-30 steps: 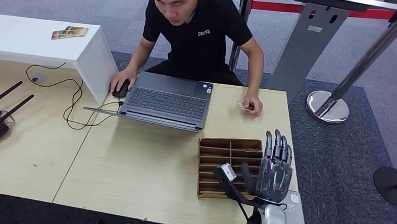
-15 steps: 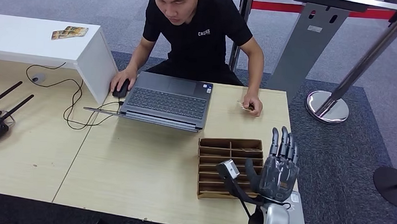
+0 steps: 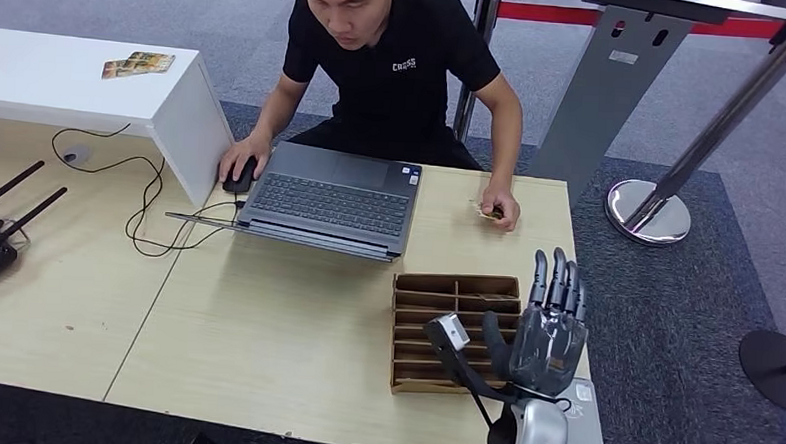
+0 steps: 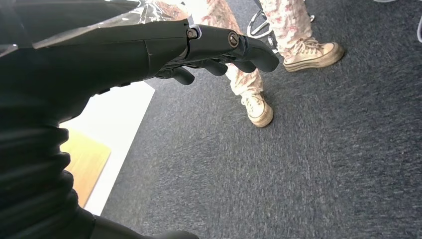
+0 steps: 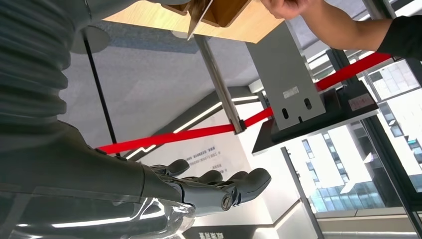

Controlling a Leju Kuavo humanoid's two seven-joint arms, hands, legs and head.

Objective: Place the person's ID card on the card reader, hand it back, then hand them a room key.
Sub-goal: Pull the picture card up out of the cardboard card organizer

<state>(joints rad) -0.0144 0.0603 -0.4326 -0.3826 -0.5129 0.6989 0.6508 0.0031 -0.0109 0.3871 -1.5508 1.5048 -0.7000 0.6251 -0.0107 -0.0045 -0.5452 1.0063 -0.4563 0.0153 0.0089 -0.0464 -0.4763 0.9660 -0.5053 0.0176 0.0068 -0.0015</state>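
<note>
1. The left hand (image 4: 149, 55) is hanging beside the robot over the carpet, loose and holding nothing. I take it that it is sitting this step out.
2. The person is working a laptop (image 3: 330, 194) well ahead and to the left of the right hand, which probably explains why no card is being offered.
3. The person's hand (image 3: 500, 209) is resting on the table (image 3: 284, 327) ahead and to the left of the right hand's fingertips. It is pinching something small and pale, likely the ID card, but too tiny to make out.
4. A cardboard divider tray (image 3: 446, 294) is lying just left of the right hand.
5. The right hand (image 3: 549, 329) is hovering with its fingers straight and together, empty, apparently waiting for the card.
6. The card reader (image 3: 588, 426), flat and pale grey, is lying under that hand, half hidden by it and handy for a short drop.
</note>
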